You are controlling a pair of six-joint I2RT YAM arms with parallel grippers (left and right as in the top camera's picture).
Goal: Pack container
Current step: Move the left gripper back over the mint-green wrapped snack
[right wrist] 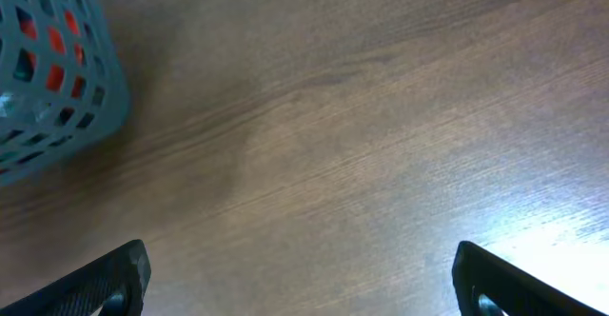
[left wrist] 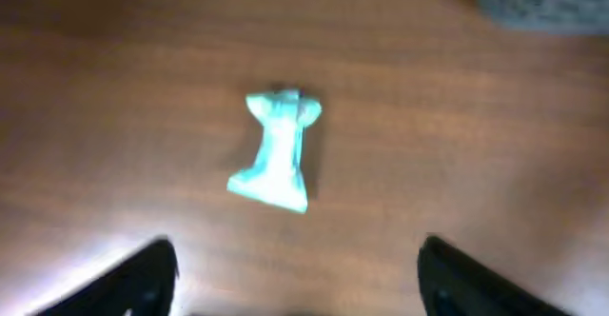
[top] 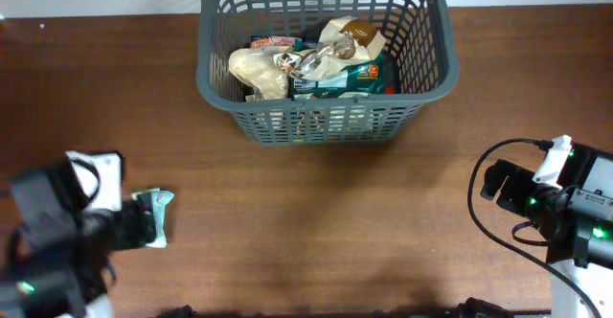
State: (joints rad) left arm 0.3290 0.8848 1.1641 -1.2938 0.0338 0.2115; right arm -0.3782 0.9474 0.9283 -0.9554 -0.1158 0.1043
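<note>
The container, a dark grey lattice basket (top: 326,122), stands at the back centre of the table and holds several snack packets (top: 321,64). A small teal packet (top: 153,213) lies on the wood at the left, right in front of my left gripper (top: 124,227). In the left wrist view the packet (left wrist: 276,149) lies ahead of the open, empty jaws (left wrist: 295,283), apart from them. My right gripper (right wrist: 300,283) is open and empty over bare wood at the right, with the basket's corner (right wrist: 52,78) at the upper left of its view.
A black cable (top: 498,198) loops by the right arm (top: 565,198). The table's back edge runs along the top of the overhead view.
</note>
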